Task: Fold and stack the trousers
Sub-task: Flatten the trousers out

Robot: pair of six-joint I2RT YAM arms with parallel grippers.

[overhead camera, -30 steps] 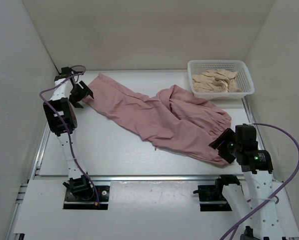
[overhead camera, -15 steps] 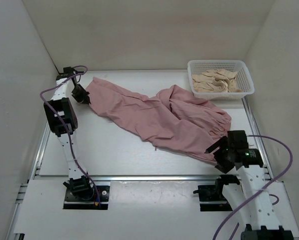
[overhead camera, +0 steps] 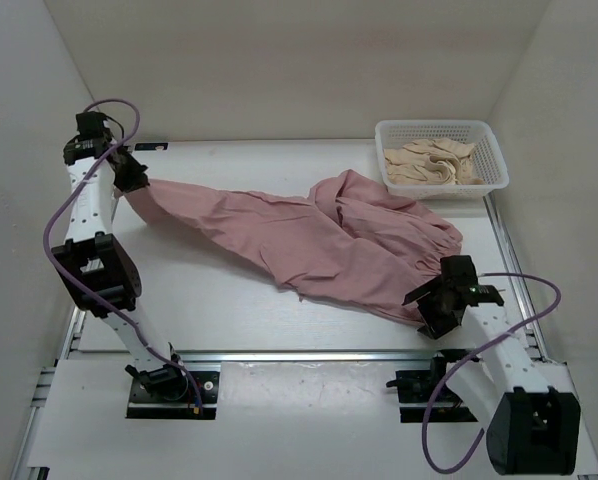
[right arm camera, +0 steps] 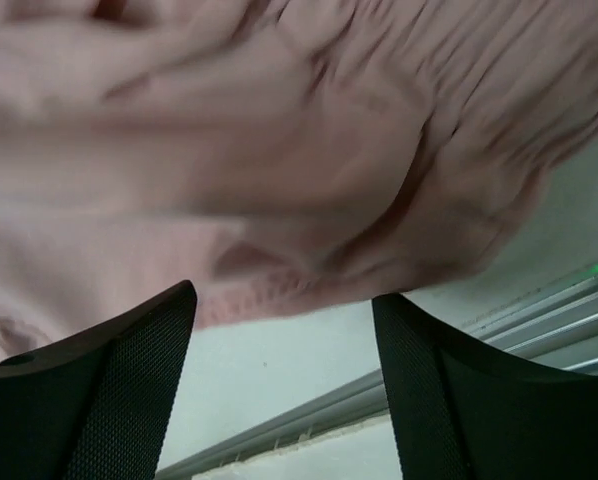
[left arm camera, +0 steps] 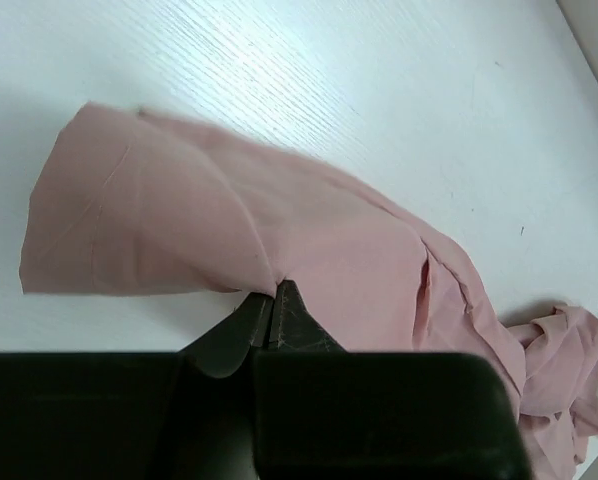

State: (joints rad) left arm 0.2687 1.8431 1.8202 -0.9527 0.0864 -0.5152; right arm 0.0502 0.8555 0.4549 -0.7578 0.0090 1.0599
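Note:
The dusty-pink trousers (overhead camera: 329, 240) lie stretched across the table from far left to near right. My left gripper (overhead camera: 129, 178) is shut on the cuff end of one leg at the far left and holds it well above the table. In the left wrist view its jaws (left arm camera: 275, 290) pinch a fold of the pink cloth (left arm camera: 229, 230). My right gripper (overhead camera: 426, 300) stands open at the near edge of the gathered waist. In the right wrist view the waist (right arm camera: 279, 150) hangs just ahead of the gripper (right arm camera: 284, 300), with nothing between the fingers.
A white basket (overhead camera: 491, 150) with beige cloth garments (overhead camera: 434, 162) stands at the back right, close to the trousers' waist. A metal rail (overhead camera: 309, 355) runs along the table's front edge. White walls close in the left, right and back.
My left gripper shut on the leg's cuff end and pulled it left and up, stretching the leg. My right gripper moved down and left to the near edge of the waist.

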